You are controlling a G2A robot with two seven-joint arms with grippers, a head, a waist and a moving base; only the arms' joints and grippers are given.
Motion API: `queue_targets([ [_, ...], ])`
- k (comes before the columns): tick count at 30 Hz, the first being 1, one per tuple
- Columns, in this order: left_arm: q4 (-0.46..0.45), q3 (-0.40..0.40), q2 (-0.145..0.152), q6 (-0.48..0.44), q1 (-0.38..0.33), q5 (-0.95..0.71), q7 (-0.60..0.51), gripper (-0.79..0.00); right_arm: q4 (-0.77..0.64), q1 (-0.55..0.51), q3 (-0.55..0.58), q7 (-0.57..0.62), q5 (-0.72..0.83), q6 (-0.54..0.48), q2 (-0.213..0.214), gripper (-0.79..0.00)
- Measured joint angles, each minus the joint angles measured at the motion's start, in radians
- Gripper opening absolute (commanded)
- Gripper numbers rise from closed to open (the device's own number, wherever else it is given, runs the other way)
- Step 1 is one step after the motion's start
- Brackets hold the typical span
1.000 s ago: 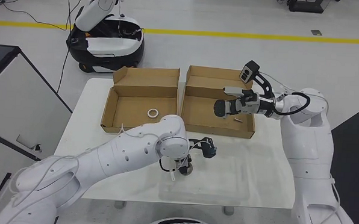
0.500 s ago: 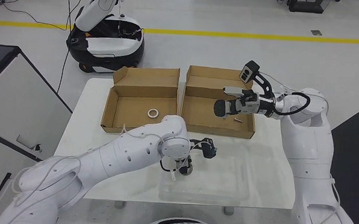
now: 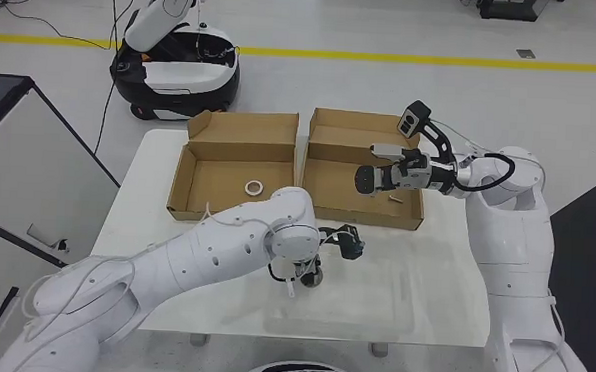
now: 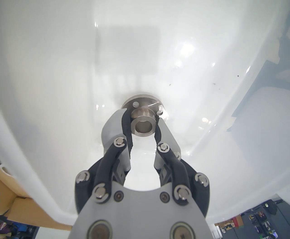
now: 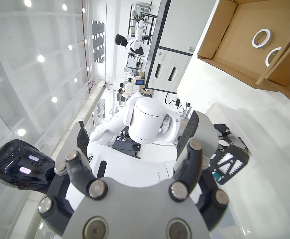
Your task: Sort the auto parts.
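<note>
Pinching flanged metal bushing [image 4: 143,128]: left claw [image 4: 142,119].

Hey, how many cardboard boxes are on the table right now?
2. The left box holds a white ring; the right box stands beside it. Both sit open at the far side of the table. None seems hidden.

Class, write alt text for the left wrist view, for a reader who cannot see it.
The left gripper has its jaws on either side of the hub of a metal flanged bushing, which stands flange-down on a glossy white surface. A corner of a cardboard box lies nearby.
</note>
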Motion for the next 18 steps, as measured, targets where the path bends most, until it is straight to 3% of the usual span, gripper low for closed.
queue_targets([
  [9, -0.11, -0.053, 0.033, 0.046, -0.041, -0.081, -0.045, -0.785, 0.0, 0.0, 0.0, 0.0, 0.0, 0.0, 0.0, 0.0],
  [18, -0.273, -0.041, 0.118, 0.132, -0.129, -0.16, -0.045, -0.785, 0.0, 0.0, 0.0, 0.0, 0.0, 0.0, 0.0, 0.0],
])
